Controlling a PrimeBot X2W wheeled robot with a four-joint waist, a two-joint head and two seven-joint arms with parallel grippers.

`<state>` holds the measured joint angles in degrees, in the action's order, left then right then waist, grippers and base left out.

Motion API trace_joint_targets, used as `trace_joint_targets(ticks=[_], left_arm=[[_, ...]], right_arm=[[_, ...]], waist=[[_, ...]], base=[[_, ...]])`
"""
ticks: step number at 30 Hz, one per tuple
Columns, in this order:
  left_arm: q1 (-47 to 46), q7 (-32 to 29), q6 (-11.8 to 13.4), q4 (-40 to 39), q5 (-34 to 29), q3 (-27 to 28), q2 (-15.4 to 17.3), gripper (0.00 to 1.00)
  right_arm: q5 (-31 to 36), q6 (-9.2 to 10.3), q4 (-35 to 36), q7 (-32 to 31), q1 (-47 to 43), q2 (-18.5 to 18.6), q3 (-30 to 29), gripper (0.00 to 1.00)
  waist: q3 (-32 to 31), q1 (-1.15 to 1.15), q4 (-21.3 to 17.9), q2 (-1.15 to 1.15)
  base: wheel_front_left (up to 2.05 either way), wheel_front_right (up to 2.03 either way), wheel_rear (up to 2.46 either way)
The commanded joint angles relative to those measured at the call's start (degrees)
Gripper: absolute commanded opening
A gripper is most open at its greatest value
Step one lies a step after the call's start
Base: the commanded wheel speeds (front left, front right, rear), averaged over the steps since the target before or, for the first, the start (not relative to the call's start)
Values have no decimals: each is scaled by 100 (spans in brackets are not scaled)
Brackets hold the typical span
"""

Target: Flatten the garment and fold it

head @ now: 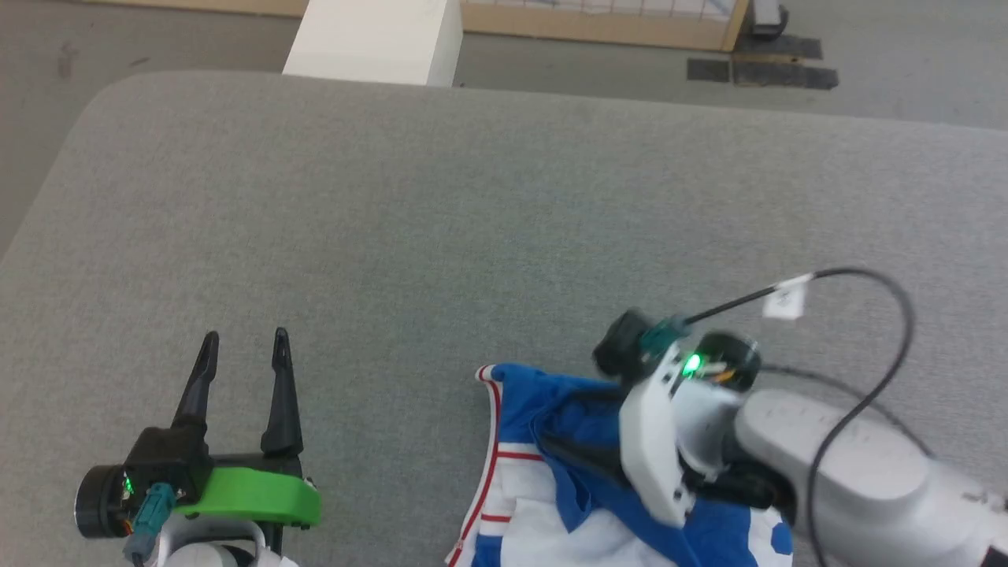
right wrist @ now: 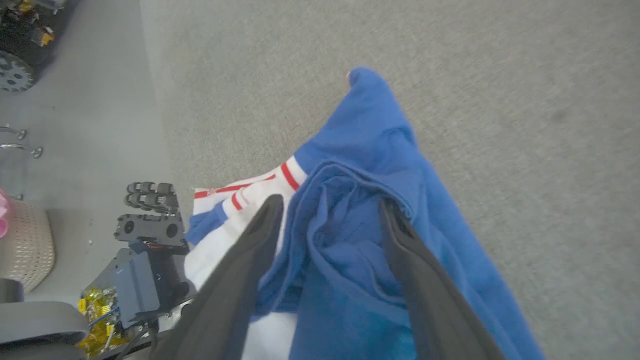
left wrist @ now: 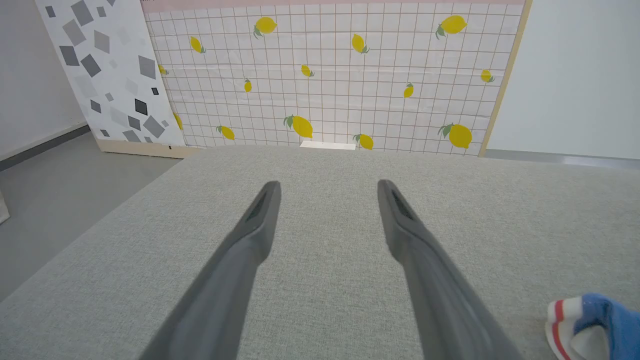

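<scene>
The garment (head: 551, 398) was shown crumpled at the table's (head: 472, 197) near right edge, a blue fold lying between the parted jaws of the nearer right gripper (right wrist: 330, 202); the left gripper (head: 244, 337), likewise spread, was stationed well apart.

At lower left of the head view, two long tapering black fingers (head: 279, 394) rise from a black block (head: 169, 457) with a bright green curved bracket (head: 252, 494) and a teal connector (head: 153, 508). At lower right, a pale grey forearm (head: 850, 465) joins a white wrist shell (head: 650, 441), with a green light (head: 691, 364) and a looping black cable (head: 858, 272) bearing a white tag (head: 787, 301).
</scene>
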<state>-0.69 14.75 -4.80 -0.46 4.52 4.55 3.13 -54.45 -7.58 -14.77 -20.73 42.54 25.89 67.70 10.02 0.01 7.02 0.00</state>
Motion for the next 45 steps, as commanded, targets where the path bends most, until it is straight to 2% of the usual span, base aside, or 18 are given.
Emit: trace_joint_targets(ticks=[1,6,9,13,16,20,27,31,36,45], left_arm=[[75,25,12,18,-73,26,-25,100],[186,25,-23,38,-123,93,-25,100],[258,25,-38,33,-158,100,-25,100],[355,25,-42,-31,-158,111,-25,100],[410,25,-38,-74,-162,119,-25,100],[444,25,-24,-139,-106,119,-25,100],[476,25,-7,-181,-6,94,-25,100],[521,25,2,-176,31,59,-25,100],[550,25,29,-143,94,30,-25,100],[545,25,82,13,195,-12,-25,100]], right_arm=[[59,9,100,263,150,94,-81,100],[440,9,334,1299,243,366,-611,100],[848,9,174,1897,145,422,-1248,100],[1488,9,-127,2636,-198,264,-2309,100],[2011,9,-308,3109,-563,45,-3152,100],[2751,9,-352,3415,-1164,-337,-4285,100],[3688,9,312,3559,-2327,-1095,-5749,100],[3968,9,806,3569,-3050,-1555,-6230,100],[4136,9,1270,3571,-3833,-2013,-6544,100],[4351,9,1356,3572,-4553,-2251,-6499,100]], waist=[[-192,-1,-182,0],[-429,-1,-436,0],[-582,-1,-589,0],[-750,-1,-768,0],[-840,-1,-869,0],[-920,-1,-958,0],[-992,-1,-1021,0],[-1035,-1,-1015,0],[-1071,-1,-981,0],[-1067,-1,-908,0]], base=[[0,0,0],[0,0,0],[0,0,0],[0,0,0],[0,0,0],[0,0,0],[0,0,0],[0,0,0],[0,0,0],[0,0,0]])
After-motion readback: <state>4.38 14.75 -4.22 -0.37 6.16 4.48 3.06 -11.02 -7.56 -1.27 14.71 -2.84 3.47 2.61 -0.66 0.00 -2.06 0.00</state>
